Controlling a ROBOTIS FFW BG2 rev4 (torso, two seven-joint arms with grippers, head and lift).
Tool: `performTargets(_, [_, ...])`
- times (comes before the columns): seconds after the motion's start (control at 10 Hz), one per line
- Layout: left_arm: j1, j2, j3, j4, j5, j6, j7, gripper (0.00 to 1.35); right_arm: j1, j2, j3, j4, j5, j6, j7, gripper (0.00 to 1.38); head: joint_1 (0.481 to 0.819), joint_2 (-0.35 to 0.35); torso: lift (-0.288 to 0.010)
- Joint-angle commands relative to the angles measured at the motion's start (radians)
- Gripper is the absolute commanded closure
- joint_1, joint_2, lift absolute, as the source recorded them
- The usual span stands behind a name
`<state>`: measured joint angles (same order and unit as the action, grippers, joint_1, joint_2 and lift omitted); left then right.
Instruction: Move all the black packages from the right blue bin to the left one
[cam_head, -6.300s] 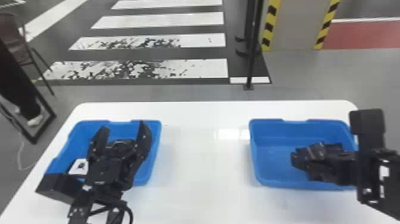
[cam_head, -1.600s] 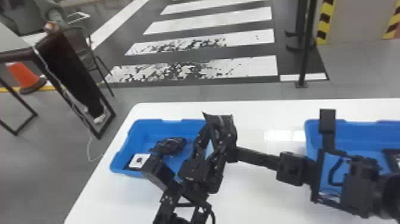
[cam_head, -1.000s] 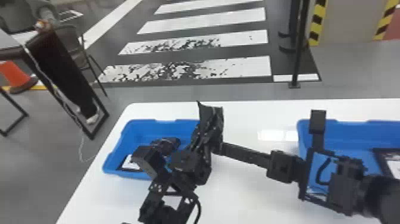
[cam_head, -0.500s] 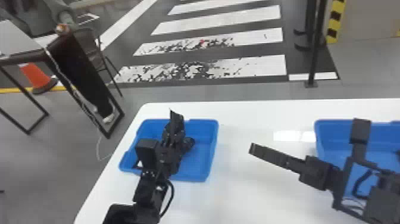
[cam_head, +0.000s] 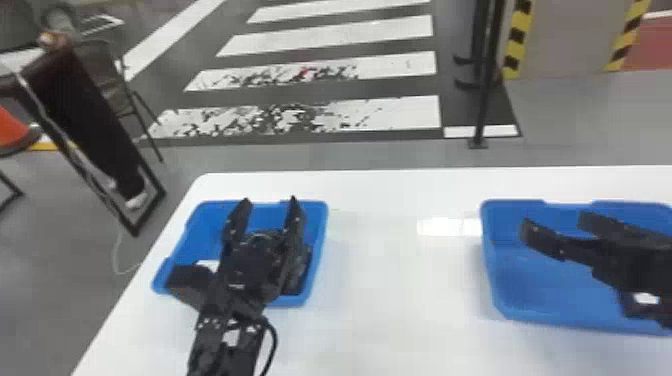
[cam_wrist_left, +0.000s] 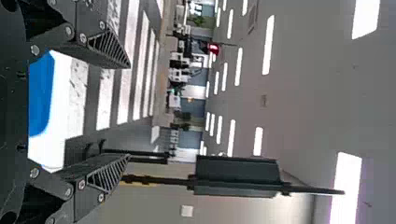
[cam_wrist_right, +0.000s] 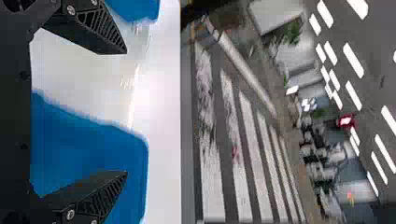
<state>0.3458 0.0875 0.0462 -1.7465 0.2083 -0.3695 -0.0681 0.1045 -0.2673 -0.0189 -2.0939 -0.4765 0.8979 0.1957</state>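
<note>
Head view, left blue bin: The left blue bin (cam_head: 320, 235) sits on the white worktop (cam_head: 385, 300).
Head view, black package: A black package (cam_head: 299, 280) lies inside the left blue bin, at its right side, close beside the left gripper. The gripper hides part of it, so I cannot tell if more are there.
Head view, white patch: A small white patch (cam_head: 207, 264) shows inside the left blue bin, on its left side.
Head view, left gripper: The left gripper (cam_head: 269, 199) is over the left blue bin, with its two fingers wide apart.
Head view, right blue bin: The right blue bin (cam_head: 550, 320) is to the right of the left blue bin, with bare worktop between them.
Head view, right gripper: The right gripper (cam_head: 554, 225) is over the right blue bin, well apart from the left blue bin. Its fingers are spread too.
Left wrist view, left gripper: The left gripper (cam_wrist_left: 129, 111) has a big gap between its fingers.
Right wrist view, right gripper: The right gripper (cam_wrist_right: 126, 112) is wide, and a bit of the left blue bin shows past one finger.
</note>
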Motion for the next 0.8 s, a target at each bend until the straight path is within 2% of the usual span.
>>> performTargets(0.0, [0.012,0.006,-0.04,-0.012,0.037,-0.043,-0.012,0.22,-0.033,0.008,-0.049,-0.07,0.094,0.29,-0.07,0.12,0.695,0.143,-0.132])
performTargets(0.1, [0.012,0.011,-0.054,-0.01,0.049,-0.05,-0.019,0.22,-0.112,0.0,-0.045,-0.035,0.171,0.41,-0.088,0.11,0.695,0.075,-0.132])
performTargets(0.3, [0.017,0.011,-0.08,-0.012,0.085,-0.087,-0.022,0.22,-0.267,-0.027,0.015,0.129,0.189,0.567,-0.097,0.11,0.695,-0.008,-0.132])
performTargets(0.5, [0.03,0.012,-0.09,-0.012,0.091,-0.099,-0.027,0.22,-0.33,-0.035,0.033,0.281,0.187,0.607,-0.097,0.11,0.695,-0.033,-0.132])
performTargets(0.7, [0.042,0.012,-0.086,-0.017,0.097,-0.099,-0.029,0.23,-0.34,-0.036,0.035,0.318,0.195,0.634,-0.105,0.12,0.695,-0.056,-0.132])
